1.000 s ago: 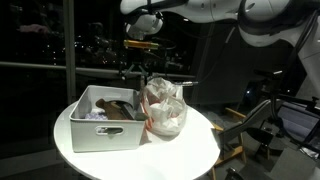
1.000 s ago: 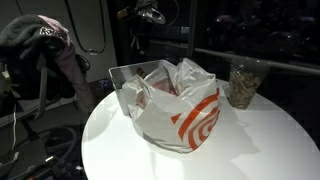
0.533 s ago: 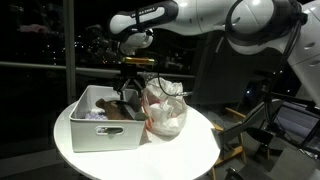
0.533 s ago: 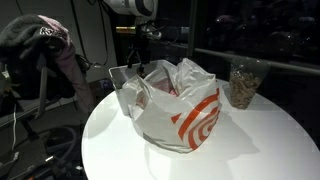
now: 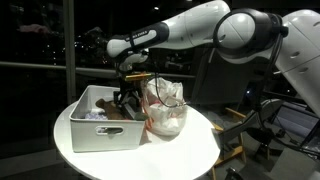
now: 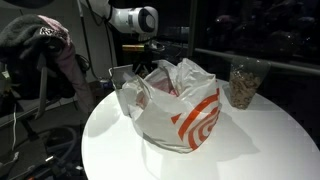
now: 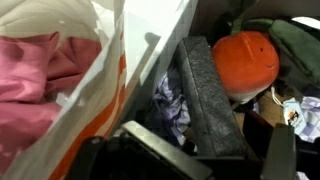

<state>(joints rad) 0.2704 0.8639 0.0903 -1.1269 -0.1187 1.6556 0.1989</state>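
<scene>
Hanging inside the white rectangular plastic bin [image 5: 105,135], the black two-finger gripper [image 5: 127,98] has jaws spread wide, holding nothing. Wrist view: dark grey rectangular foam block [image 7: 210,95] just ahead, orange round plush [image 7: 248,60] at its 2 o'clock, white orange-printed plastic bag [image 7: 95,95] at 9 o'clock.

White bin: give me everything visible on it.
The white bin is a rectangular, plastic-looking tub with straight walls, upright on the round table. The plastic bag leans against one side. Inside lie a dark slab, a round orange thing and crumpled cloth. The open claw hangs into it.
</scene>
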